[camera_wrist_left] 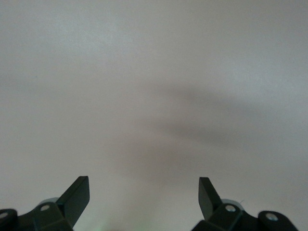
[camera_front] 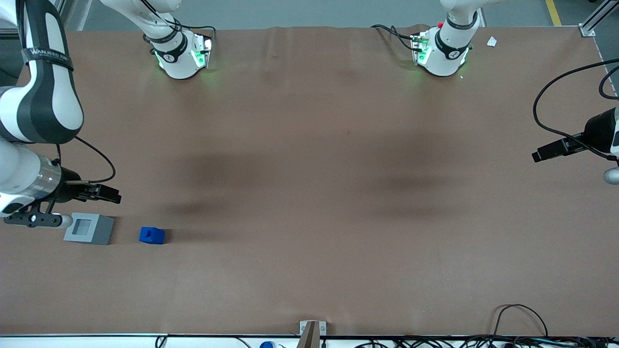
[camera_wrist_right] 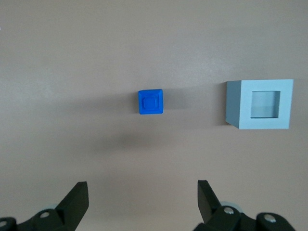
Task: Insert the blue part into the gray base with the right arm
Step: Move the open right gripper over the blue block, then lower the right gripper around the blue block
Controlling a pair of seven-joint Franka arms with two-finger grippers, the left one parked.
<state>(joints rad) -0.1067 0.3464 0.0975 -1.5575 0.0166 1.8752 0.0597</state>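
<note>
The blue part [camera_front: 152, 235] sits on the brown table, stub up, beside the gray base [camera_front: 89, 228], which has its square recess facing up. The two stand a short gap apart, and both lie toward the working arm's end of the table. My right gripper [camera_front: 109, 194] hangs above the table, farther from the front camera than both blocks. In the right wrist view the gripper [camera_wrist_right: 143, 195] is open and empty. The blue part [camera_wrist_right: 150, 102] shows well ahead of its fingertips [camera_wrist_right: 79, 192], and the gray base [camera_wrist_right: 263, 104] lies off to one side.
The brown table cover [camera_front: 309, 193] runs wide toward the parked arm's end. Two arm bases [camera_front: 180, 55] stand at the table's back edge. Cables [camera_front: 522, 333] lie along the front edge, and a small metal bracket [camera_front: 312, 328] sits mid-front.
</note>
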